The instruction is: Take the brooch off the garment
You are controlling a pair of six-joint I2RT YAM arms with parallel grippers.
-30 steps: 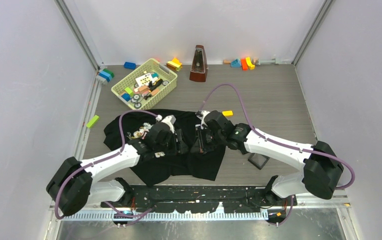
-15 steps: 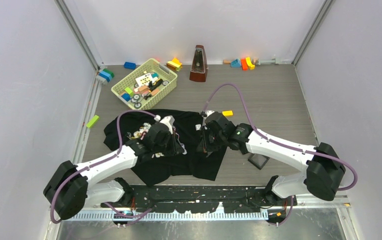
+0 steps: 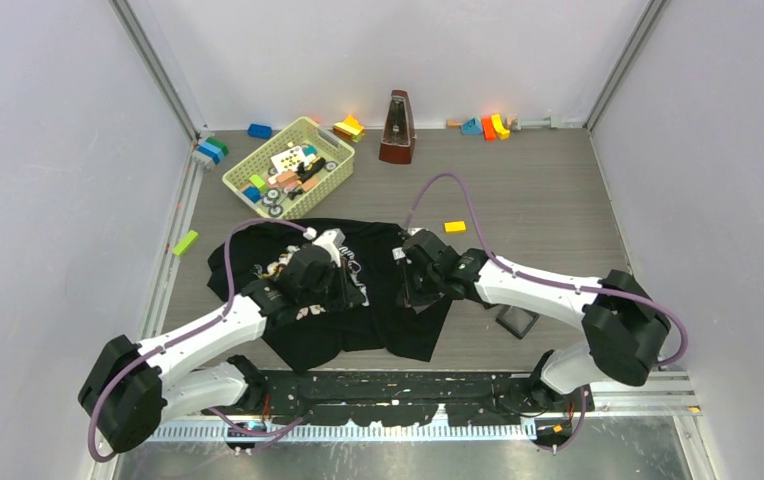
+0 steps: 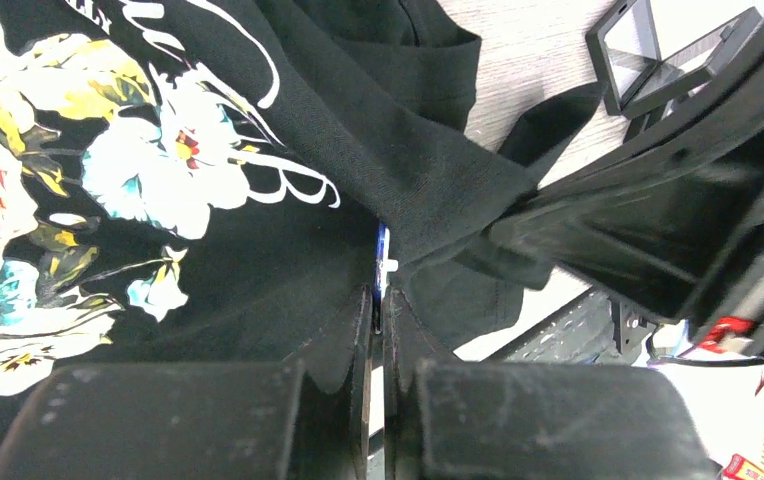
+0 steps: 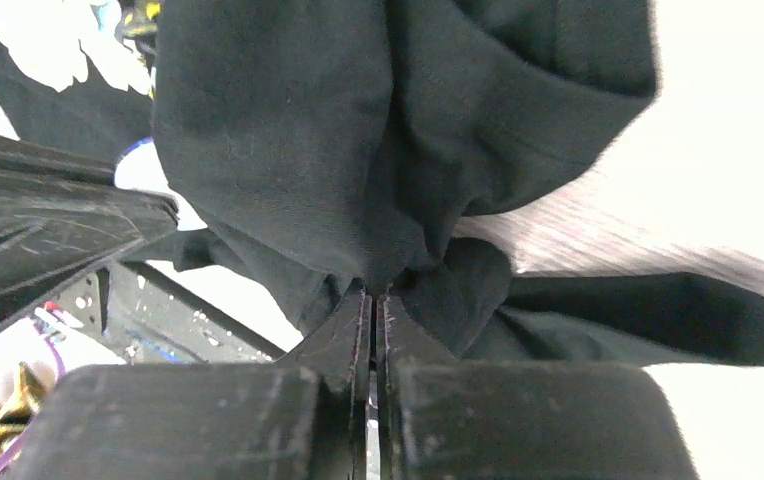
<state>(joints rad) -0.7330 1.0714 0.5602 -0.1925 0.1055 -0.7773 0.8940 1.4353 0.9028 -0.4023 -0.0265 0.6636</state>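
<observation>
A: Since a second ago the left gripper (image 3: 346,287) has snapped shut over the garment (image 3: 358,335) on the table (image 3: 558,200).
B: And its wrist view?
A: It pinches the blue brooch (image 4: 382,250) at a fold, likely to pull it free.
B: The right wrist?
A: The right gripper (image 5: 372,297) clamps bunched cloth, anchoring it against that pull.

Only a thin blue sliver of the brooch (image 4: 382,248) is seen in the left wrist view. Its white face shows beside the fingers of the left gripper (image 4: 379,298) in the right wrist view. From above it cannot be made out.
</observation>
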